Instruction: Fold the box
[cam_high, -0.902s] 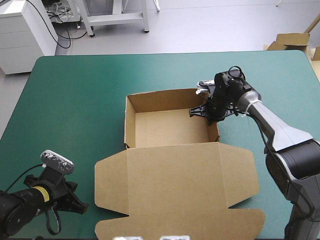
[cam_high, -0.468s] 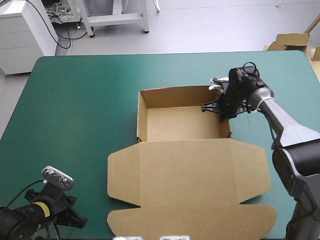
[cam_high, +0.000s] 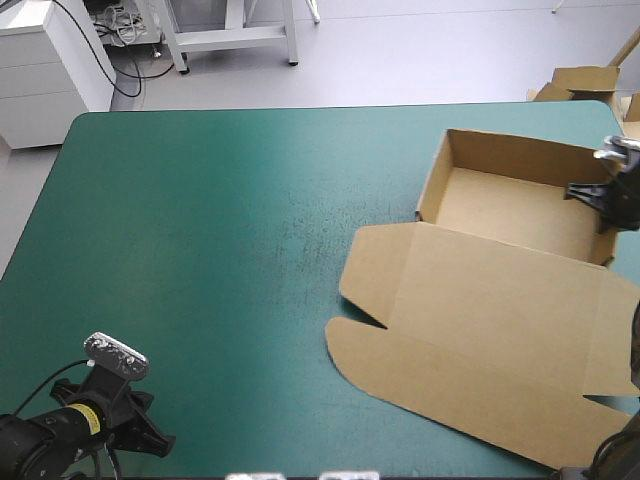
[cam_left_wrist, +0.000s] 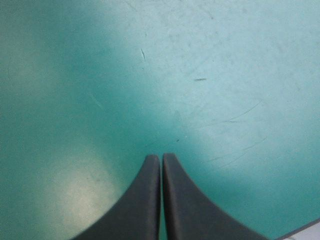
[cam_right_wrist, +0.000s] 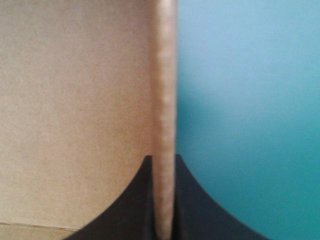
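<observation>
Box (cam_high: 505, 205) now sits dragged to the table's (cam_high: 200, 250) far right corner, right gripper (cam_high: 600, 200) pinching its wall, left gripper (cam_left_wrist: 161, 157) pressed together; lid flat.

Left gripper (cam_left_wrist: 161, 157): black fingers (cam_left_wrist: 145, 200) pressed together, meeting in one pointed arch. Teal-green cover (cam_left_wrist: 210, 55) ahead and to both sides: fine scratches, pale sheen beside one finger.

high: above-behind, facing down, whole table (cam_high: 200, 200) | left wrist: close over teal-green cover (cam_left_wrist: 210, 60) | right wrist: close on box (cam_right_wrist: 164, 90) wall, shared with high
</observation>
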